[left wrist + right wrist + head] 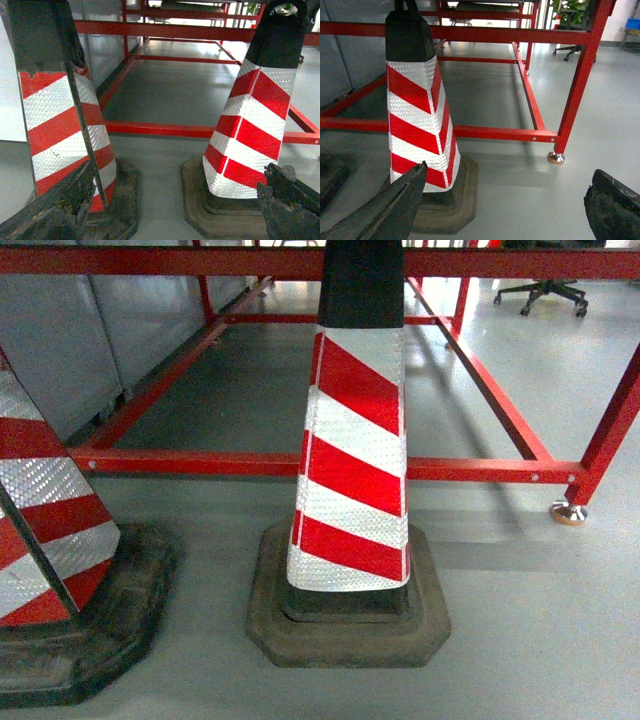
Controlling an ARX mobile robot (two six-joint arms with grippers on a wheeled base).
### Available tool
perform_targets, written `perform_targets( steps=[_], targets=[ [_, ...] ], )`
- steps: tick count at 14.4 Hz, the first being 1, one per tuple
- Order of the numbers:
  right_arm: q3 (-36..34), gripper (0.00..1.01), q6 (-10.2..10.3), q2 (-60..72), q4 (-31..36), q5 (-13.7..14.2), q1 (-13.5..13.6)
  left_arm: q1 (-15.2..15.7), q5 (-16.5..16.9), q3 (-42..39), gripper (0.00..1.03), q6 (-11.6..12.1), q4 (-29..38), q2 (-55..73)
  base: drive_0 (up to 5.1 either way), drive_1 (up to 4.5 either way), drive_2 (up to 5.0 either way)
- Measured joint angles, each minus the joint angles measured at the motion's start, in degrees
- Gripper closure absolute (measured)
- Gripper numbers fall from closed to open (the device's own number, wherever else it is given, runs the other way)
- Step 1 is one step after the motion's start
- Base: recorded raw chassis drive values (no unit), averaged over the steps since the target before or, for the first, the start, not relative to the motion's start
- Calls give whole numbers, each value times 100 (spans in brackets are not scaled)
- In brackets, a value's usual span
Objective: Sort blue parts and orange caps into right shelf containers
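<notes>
No blue parts, orange caps, shelf or right shelf containers show in any view. My left gripper point(179, 172) is open, its two dark worn fingers at the lower corners of the left wrist view with bare grey floor between them. My right gripper point(510, 171) is open too, with nothing between its fingers but floor. Both are held well above the floor. Neither gripper appears in the head view.
Two red-and-white striped traffic cones on black rubber bases stand close ahead: one in the middle point(350, 460), one at the left point(45, 530). Behind them runs a red steel frame point(300, 464) with a footed leg point(568, 510). An office chair point(545, 292) stands far back.
</notes>
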Motion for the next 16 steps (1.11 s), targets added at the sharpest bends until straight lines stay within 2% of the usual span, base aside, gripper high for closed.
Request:
perform_targets(
  steps=[16],
  targets=[
    [0,3,0,0,0,0,0,0,0,0,5,0,0,0,0,0,0]
  ],
)
